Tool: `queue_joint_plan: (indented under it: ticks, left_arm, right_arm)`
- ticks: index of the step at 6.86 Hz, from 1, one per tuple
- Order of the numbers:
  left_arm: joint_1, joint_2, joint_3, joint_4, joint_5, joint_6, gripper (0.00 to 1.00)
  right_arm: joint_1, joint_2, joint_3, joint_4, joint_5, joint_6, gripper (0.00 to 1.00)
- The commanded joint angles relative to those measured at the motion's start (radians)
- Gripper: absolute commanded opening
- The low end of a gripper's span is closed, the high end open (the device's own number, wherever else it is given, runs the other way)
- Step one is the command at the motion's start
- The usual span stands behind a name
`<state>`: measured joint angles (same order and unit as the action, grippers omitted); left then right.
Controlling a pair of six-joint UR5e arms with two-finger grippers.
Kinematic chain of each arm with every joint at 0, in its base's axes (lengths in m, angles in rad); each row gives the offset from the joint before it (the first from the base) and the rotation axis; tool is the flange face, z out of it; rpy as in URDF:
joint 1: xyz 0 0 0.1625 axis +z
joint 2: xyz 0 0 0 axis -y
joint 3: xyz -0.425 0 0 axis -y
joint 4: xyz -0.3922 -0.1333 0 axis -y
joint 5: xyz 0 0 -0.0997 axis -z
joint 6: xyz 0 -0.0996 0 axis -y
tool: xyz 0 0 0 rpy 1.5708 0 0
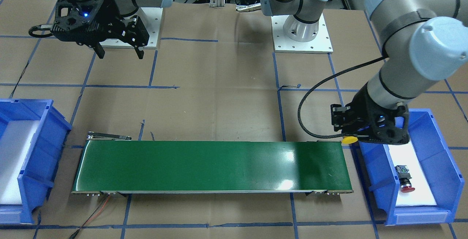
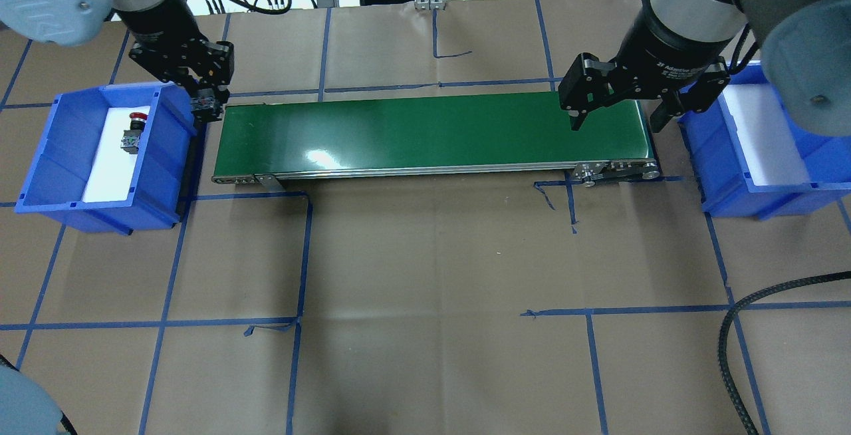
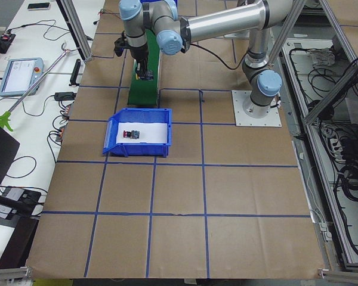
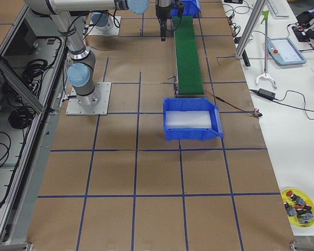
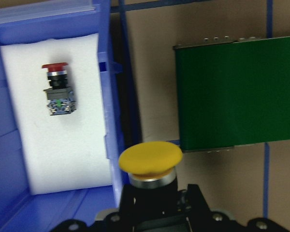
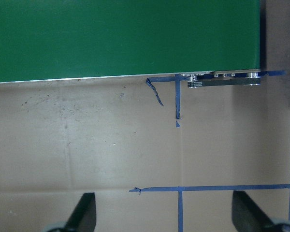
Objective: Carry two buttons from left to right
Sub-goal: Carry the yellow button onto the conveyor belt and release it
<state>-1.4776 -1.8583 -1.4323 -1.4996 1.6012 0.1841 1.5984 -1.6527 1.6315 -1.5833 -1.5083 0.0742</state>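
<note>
Where my left claw (image 2: 209,104) hangs: high over the strip of brown paper between the left bin (image 2: 60,149) and the left end of the green belt (image 2: 432,132).
Left claw, grip: clamped on the yellow button (image 5: 150,158); in my wrist view its black collar sits pinched between my fingers (image 5: 128,205) and the mushroom cap sticks out ahead of them.
Yellow button, place: in the air, off the foam, its cap over the gap between the bin's wall and the belt's end; from the front camera the cap shows just at the belt's corner.
Red button (image 5: 58,89): lying on its side on the white foam pad (image 5: 63,154) inside the left bin, cap towards the side away from my base, grey block towards me, touching neither wall.
Right claw (image 2: 617,122): fingers spread wide apart with nothing between them, raised well above the table near the belt's right end.
Right wrist view: both fingertips at the bottom edge, brown paper and blue tape lines beneath, the belt's edge across the top.
Right bin (image 2: 731,175): blue, lined with white foam, just beyond the belt's right end.
Belt: lies lengthwise between the two bins, its surface glossy with lamp glare.
Table (image 2: 432,289): covered in brown paper marked with a grid of blue tape.
</note>
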Motion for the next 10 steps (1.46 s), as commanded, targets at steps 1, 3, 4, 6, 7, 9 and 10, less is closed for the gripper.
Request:
queue_joint_plan:
  ticks: [1, 3, 4, 6, 7, 9, 10]
  left_arm:
    - [-0.041, -0.071, -0.045, 0.083, 0.0, -0.031, 0.04]
    - [-0.049, -0.165, -0.053, 0.221, 0.0, -0.034, 0.04]
    - [-0.052, -0.176, -0.054, 0.24, -0.001, -0.05, 0.04]
    - [-0.055, -0.214, -0.057, 0.284, 0.002, -0.051, 0.05]
    - [-0.058, -0.222, -0.059, 0.297, 0.003, -0.049, 0.11]
    - [-0.062, -0.214, -0.079, 0.299, 0.0, -0.061, 0.99]
    - [-0.061, -0.199, -0.068, 0.292, 0.002, -0.075, 1.0]
  right_arm:
    - [0.0, 0.002, 0.001, -0.001, -0.001, 0.001, 1.0]
    - [0.0, 0.002, 0.002, -0.001, 0.0, 0.001, 1.0]
    - [0.0, 0.004, 0.002, -0.001, 0.0, 0.001, 1.0]
    - [0.0, 0.004, 0.002, -0.001, -0.001, 0.001, 1.0]
    - [0.0, 0.01, 0.002, -0.001, 0.0, 0.001, 1.0]
    - [0.0, 0.007, 0.001, -0.003, 0.0, 0.001, 1.0]
    - [0.0, 0.008, 0.001, -0.003, 0.0, 0.002, 1.0]
